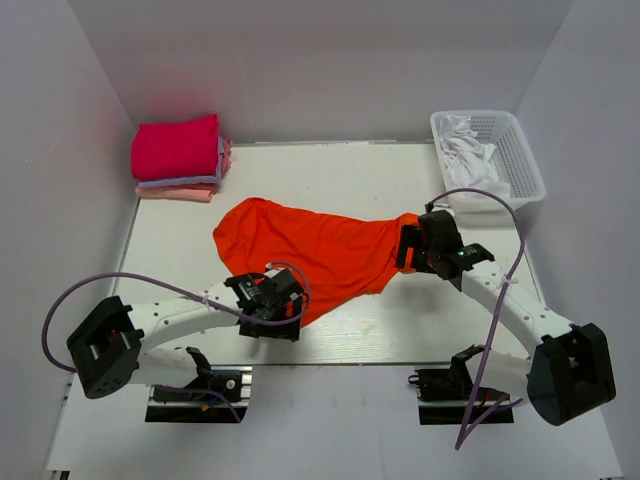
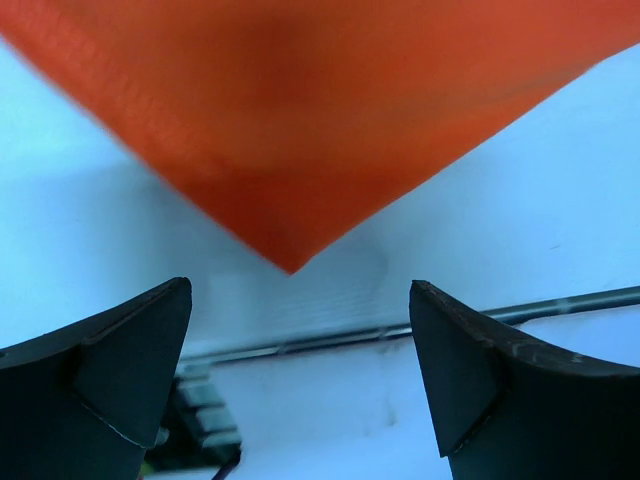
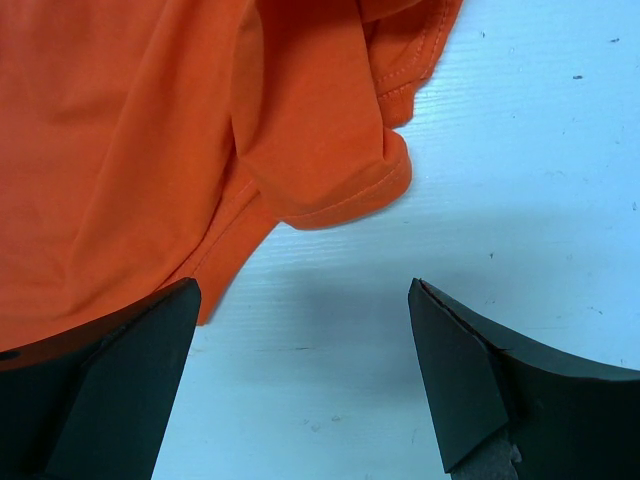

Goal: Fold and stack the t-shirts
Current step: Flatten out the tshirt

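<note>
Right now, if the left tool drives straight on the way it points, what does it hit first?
Most likely the orange-red t-shirt: its blurred corner sits dead centre ahead of the open left tool. Depth is unclear, so it might graze the white table first.

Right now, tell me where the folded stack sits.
In the top view, the folded stack sits far left on the table, beyond the loose orange shirt.

1 loose orange t-shirt, 3 folded t-shirts, 1 basket, 2 arms.
</note>
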